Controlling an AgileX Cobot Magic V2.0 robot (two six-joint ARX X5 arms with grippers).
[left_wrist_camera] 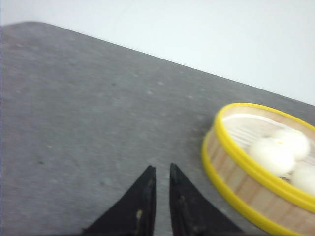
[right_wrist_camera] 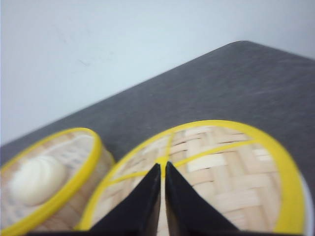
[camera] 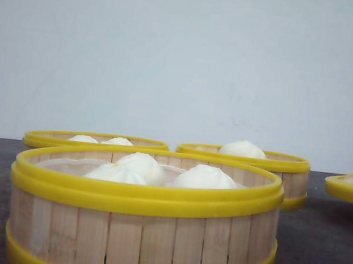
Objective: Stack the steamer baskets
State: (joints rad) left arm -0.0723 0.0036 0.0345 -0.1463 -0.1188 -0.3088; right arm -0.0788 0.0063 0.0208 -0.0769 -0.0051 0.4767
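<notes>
Three steamer baskets with pale slat walls and yellow bands stand on the dark table. The nearest basket (camera: 140, 230) holds three white buns. Behind it are a back-left basket (camera: 96, 141) and a back-right basket (camera: 268, 165) with one bun showing. Neither gripper appears in the front view. My left gripper (left_wrist_camera: 162, 168) hovers over bare table, shut with nothing in it, a bun-filled basket (left_wrist_camera: 236, 177) off to its side. My right gripper (right_wrist_camera: 163, 164) is shut and empty, its tips over the middle of the woven lid (right_wrist_camera: 221, 172). A one-bun basket (right_wrist_camera: 74, 182) sits beside the lid.
The flat yellow-rimmed lid (camera: 352, 187) lies at the right edge of the front view, apart from the baskets. A pale wall rises behind the table's far edge (left_wrist_camera: 147, 51). Grey tabletop (left_wrist_camera: 74, 123) stretches beyond the left gripper.
</notes>
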